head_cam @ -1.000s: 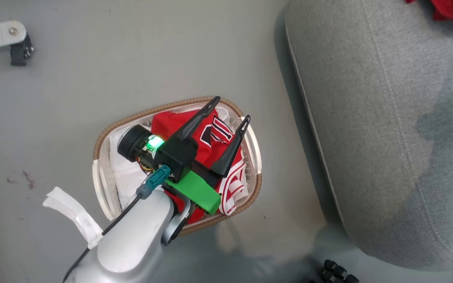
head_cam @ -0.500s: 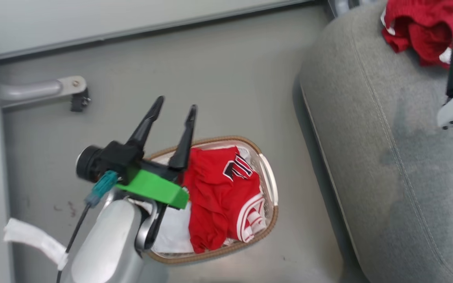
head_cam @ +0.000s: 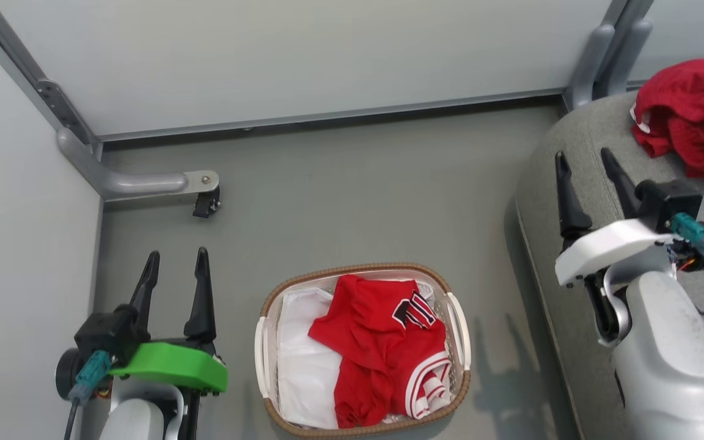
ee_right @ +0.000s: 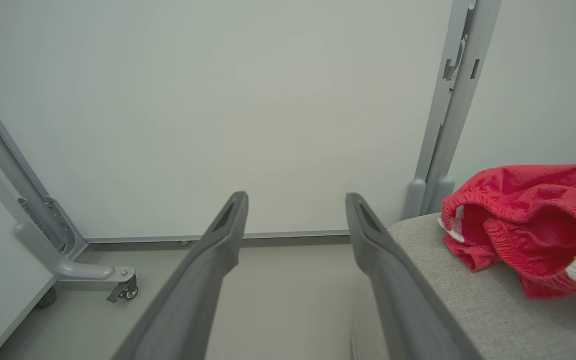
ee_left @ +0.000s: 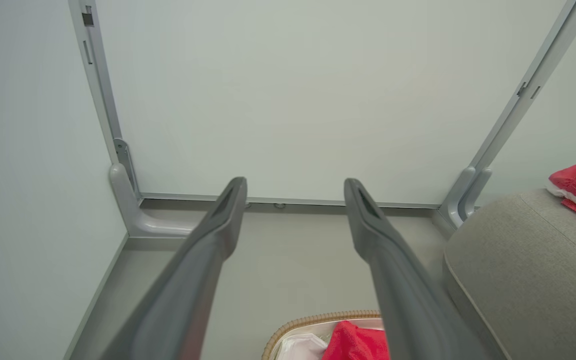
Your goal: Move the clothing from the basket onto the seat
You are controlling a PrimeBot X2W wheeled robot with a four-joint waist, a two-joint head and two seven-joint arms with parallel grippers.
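The basket [head_cam: 358, 267] sits on the grey floor [head_cam: 340, 183] with its top open. In it lies one red garment [head_cam: 376, 342] with white stripe trim and a black-and-white patch. It is crumpled over the basket's right half, uncovered, on a white liner [head_cam: 303, 366] that shows bare in the left half.

Right of the basket, past a strip of floor, is the seat [head_cam: 596, 140]. A second garment [head_cam: 688, 116], red with white trim, lies bunched on the seat's far part, well apart from the basket.

The left tool [head_cam: 178, 252] hangs left of the basket, near it but apart, released, jaws spread wide and empty. Its fingers point at the wall [head_cam: 327, 55] beyond the basket. The right tool [head_cam: 582, 154] is right of the basket, over the seat edge that faces the basket, likewise released and empty. The second garment lies near it on the side away from the basket, not touching.

Beyond the basket and to its left, a grey frame leg [head_cam: 138, 182] with a black caster [head_cam: 206, 205] stands on the floor by the wall corner, well apart from the basket. Beyond and right of the basket, a frame post [head_cam: 593, 61] rises behind the seat.
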